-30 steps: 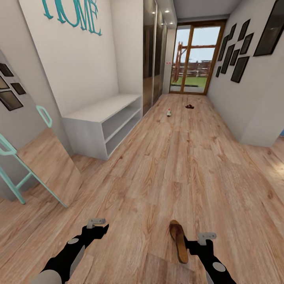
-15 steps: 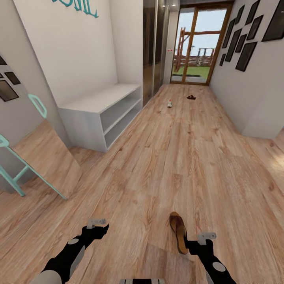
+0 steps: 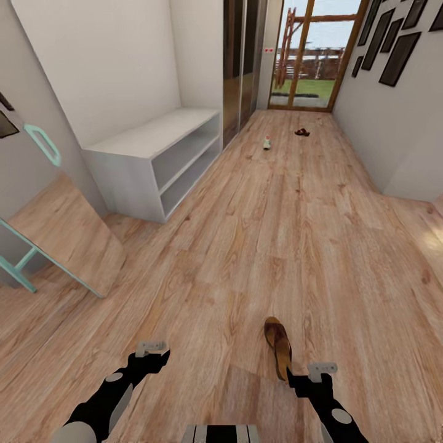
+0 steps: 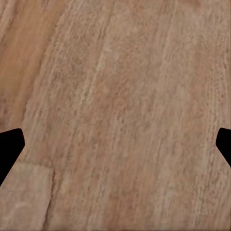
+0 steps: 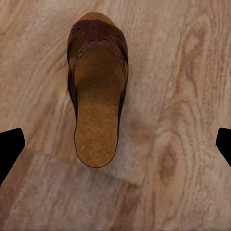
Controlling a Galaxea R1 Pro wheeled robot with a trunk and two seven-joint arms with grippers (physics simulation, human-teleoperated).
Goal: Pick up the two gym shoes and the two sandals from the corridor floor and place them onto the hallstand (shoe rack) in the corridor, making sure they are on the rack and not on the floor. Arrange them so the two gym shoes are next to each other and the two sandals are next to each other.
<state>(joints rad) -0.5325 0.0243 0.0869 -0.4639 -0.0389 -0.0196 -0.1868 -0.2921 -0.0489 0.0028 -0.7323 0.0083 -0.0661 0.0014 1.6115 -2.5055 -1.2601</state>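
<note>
Sandal [image 5: 97, 86]: dark brown strap, tan footbed. Floor [image 3: 295, 234]: light brown wood-grain. Bench [image 3: 154, 161]: white.

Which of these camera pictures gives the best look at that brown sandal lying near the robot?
The right wrist view: the sandal lies flat on the wood floor seen from straight above, strap and tan footbed plain, between the open fingers of the right hand. The head view shows it smaller and slanted. The left wrist view shows bare floor planks.
</note>
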